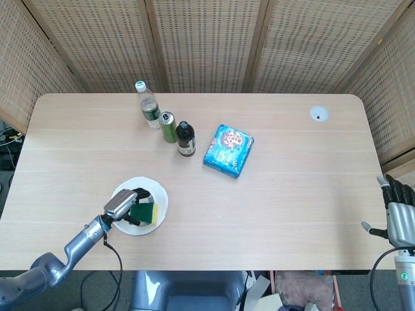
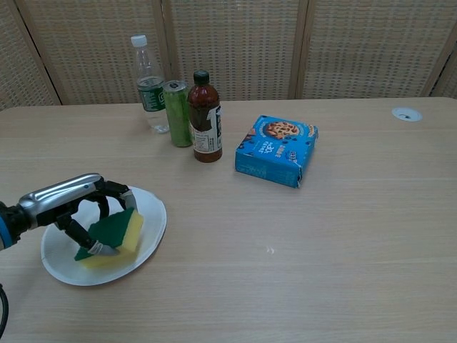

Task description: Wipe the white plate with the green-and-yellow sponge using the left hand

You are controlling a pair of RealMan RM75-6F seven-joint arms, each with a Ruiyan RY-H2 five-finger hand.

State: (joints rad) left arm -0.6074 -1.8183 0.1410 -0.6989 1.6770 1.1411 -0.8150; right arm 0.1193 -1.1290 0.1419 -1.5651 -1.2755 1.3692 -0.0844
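Observation:
The white plate [image 1: 157, 196] [image 2: 153, 223] lies near the table's front left edge. My left hand [image 1: 122, 205] [image 2: 66, 201] grips the green-and-yellow sponge [image 1: 144, 212] [image 2: 116, 234], green face up, and holds it down on the plate's middle. The fingers curl over the sponge's far edge. My right hand [image 1: 399, 212] hangs off the table's right front corner, fingers spread and holding nothing; only the head view shows it.
Behind the plate stand a clear water bottle [image 1: 148, 105] [image 2: 148, 84], a green can [image 1: 168, 127] [image 2: 177, 113] and a dark sauce bottle [image 1: 186, 138] [image 2: 205, 116]. A blue cookie box [image 1: 228, 150] [image 2: 277, 150] lies mid-table. A small round grommet [image 1: 318, 114] [image 2: 406, 113] sits at the far right.

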